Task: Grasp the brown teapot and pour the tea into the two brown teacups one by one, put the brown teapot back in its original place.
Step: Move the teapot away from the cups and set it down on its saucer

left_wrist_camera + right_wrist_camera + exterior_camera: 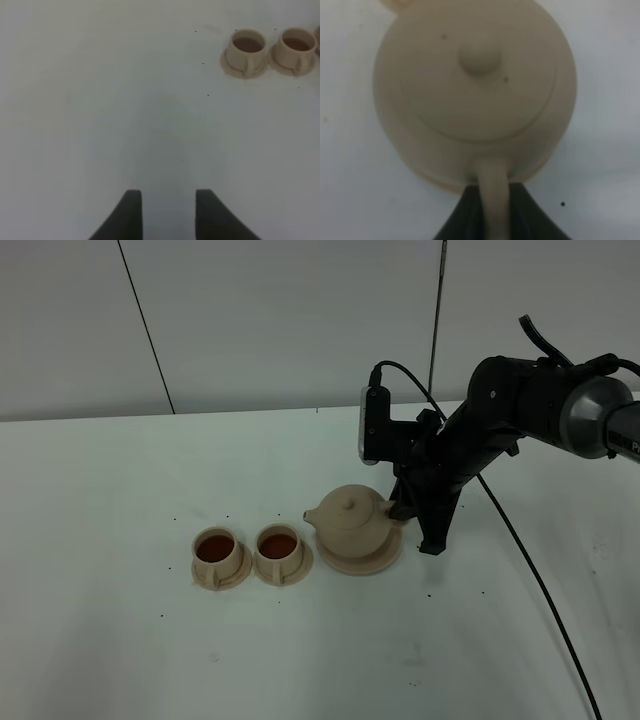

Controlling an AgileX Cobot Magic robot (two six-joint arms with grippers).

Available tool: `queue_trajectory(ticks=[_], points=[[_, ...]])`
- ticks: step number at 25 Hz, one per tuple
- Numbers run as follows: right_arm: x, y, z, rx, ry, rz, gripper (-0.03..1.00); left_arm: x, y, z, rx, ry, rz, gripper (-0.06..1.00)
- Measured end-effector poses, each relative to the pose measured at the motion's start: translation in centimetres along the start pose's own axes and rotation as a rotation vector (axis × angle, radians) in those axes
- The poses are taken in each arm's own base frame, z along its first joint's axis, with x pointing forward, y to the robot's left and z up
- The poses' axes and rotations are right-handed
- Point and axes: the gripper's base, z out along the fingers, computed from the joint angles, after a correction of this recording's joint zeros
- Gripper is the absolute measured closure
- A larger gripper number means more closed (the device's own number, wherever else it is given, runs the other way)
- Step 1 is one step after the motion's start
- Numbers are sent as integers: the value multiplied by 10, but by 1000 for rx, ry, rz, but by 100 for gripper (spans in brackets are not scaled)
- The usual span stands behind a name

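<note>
White counter (120,660) fills the room's low part, with a pale wall behind it. On it sits the round tan clay teapot with a knob lid (350,519), upright on its wide tan saucer (362,562), which looks like its home spot. The spout points at the cups, and the loop handle (493,195) points the other way, toward the right arm.

The right pincer (492,212) is pressed together on that handle, one dark finger on each side, so it is pinching the teapot. Holding it by the handle lets the arm tip the pot without touching the hot round body.

Just beside the teapot, on its spout side, stand the two small tan round cups (279,546), each on its own little saucer (222,575). Both have dark reddish tea in them. They stand close together, likely so that the pot needs only a short trip from one to the other.

Both cups look filled and the pot is down on its saucer, so I think the job is nearly done. Letting go seems to be what is left.

Far past the cups from the teapot, the left pincer (165,212) is spread and holds nothing, waiting over bare counter.
</note>
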Motion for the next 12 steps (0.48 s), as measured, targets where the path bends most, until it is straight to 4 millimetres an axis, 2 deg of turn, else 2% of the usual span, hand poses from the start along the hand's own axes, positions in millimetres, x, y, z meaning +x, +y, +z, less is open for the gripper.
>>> queue_trajectory(ticks=[12], points=[[0,0,0,4,-1,-2,87,0,0,0,0,0,0,62]])
